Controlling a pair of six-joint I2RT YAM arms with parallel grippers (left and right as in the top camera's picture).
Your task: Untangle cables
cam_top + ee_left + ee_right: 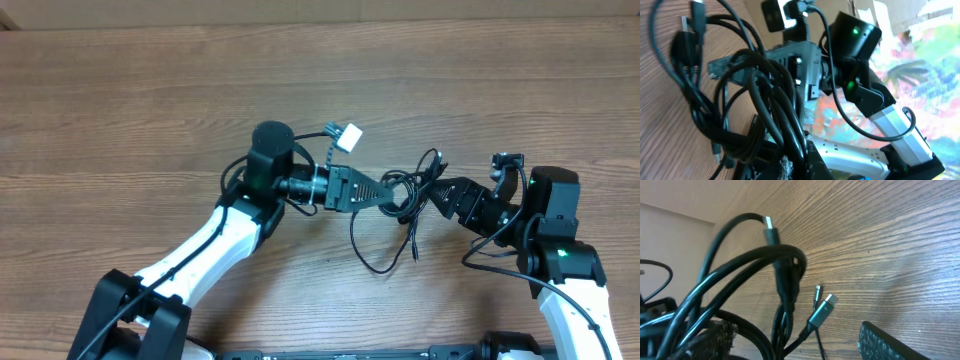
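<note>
1. My left pincer (pixel 390 197) was clamped shut on the cables (pixel 418 182), a black bundle held above the counter (pixel 150 100).
2. My right pincer (pixel 440 190) was wide open just beside the bundle, gripping nothing.
3. Loose plug ends (pixel 822 307) hung near the wood.

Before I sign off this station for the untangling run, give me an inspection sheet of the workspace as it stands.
Surface: wood-grain table.
Job's things: cables, thin black cords bunched between the two tools, with one loop hanging above the table; silvery plug ends show in the right wrist view.
Clutter: nothing seen.
Grippers: left tool shut on the cables; right tool open around some of the cords.
Cables: thicker arm wires loop along both arms; white connector beside the left arm.
Surroundings: pale strip beyond the table's far edge; colourful backdrop in the left wrist view.
</note>
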